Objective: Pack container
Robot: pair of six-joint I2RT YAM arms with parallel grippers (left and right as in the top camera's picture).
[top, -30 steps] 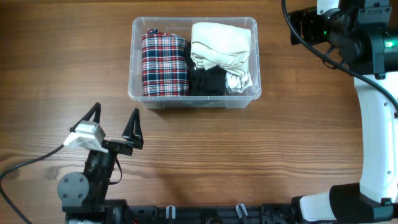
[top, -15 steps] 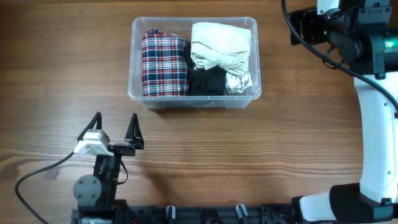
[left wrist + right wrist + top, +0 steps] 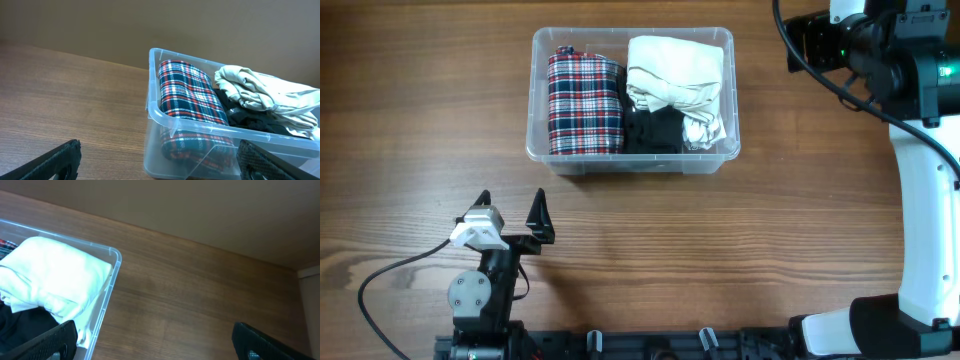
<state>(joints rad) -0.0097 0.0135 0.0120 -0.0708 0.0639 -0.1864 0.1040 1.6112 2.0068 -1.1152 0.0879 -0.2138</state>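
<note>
Raised over the near left part of the tabletop (image 3: pixel 720 250), the left end effector (image 3: pixel 511 200) has its jaws spread wide with nothing held. The right end effector (image 3: pixel 155 328) hangs near the far right corner of the clear plastic container (image 3: pixel 632 162), likewise spread and empty. The container rests toward the far side, holding a plaid garment (image 3: pixel 584 103), a cream garment (image 3: pixel 675 72) and a black garment (image 3: pixel 652 130); it looks light, slick-walled and slightly flexible, so its thick rim seems the best place to pinch.

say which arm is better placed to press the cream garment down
Right, probably: the right gripper, open, sits beside the container end holding the cream garment; the left gripper is farther off.
</note>
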